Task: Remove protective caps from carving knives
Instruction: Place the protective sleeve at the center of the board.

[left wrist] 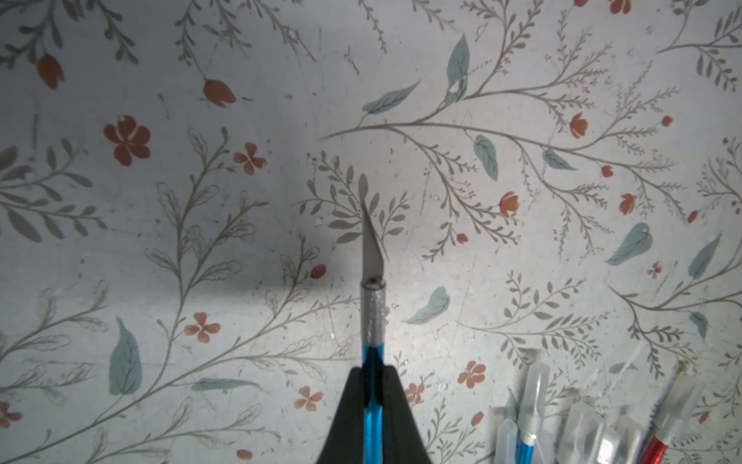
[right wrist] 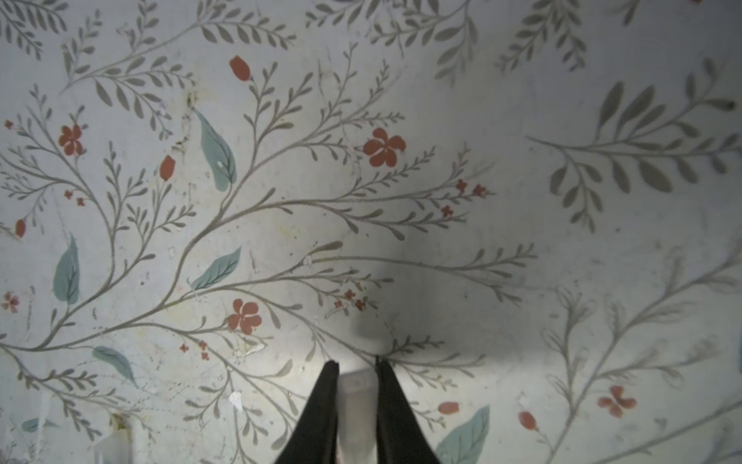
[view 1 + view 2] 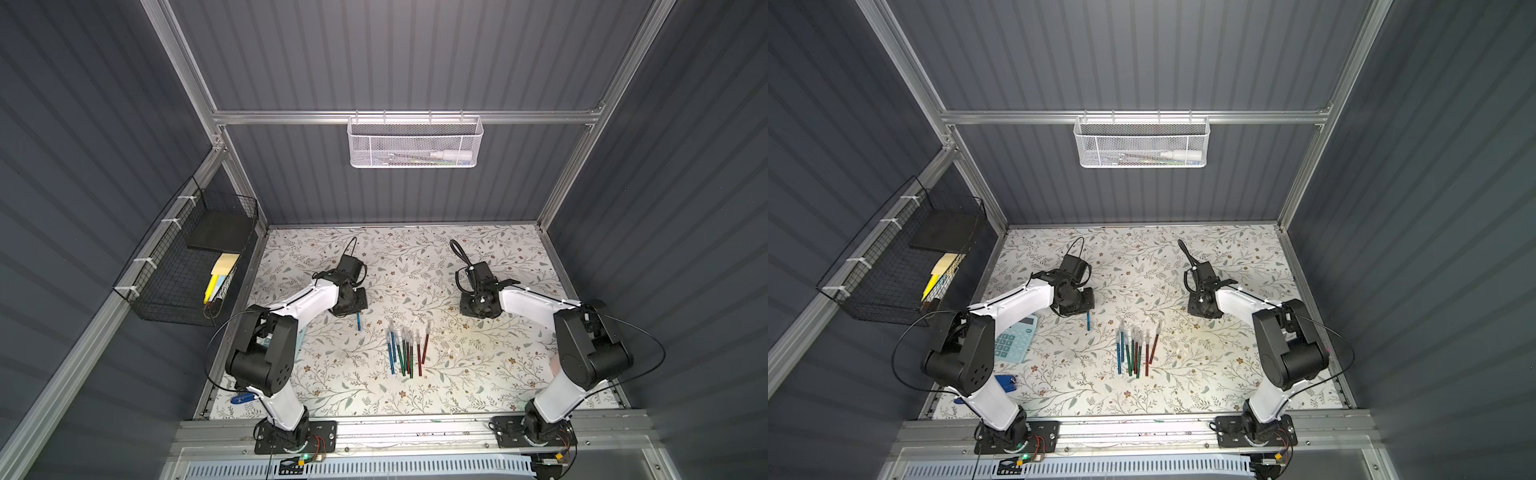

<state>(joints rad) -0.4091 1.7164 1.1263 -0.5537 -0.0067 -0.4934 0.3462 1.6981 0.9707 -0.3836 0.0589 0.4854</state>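
Blue knife [image 1: 373,317], left fingers [image 1: 345,422] seemingly low.

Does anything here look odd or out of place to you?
One blue knife is apart from the capped row: the left claw grips it, blade bare. A clear cap sits pinched in the right claw. Nothing looks spilled or broken.

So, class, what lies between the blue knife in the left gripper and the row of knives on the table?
Only bare floral table separates the blue knife from the row, shown in both top views.
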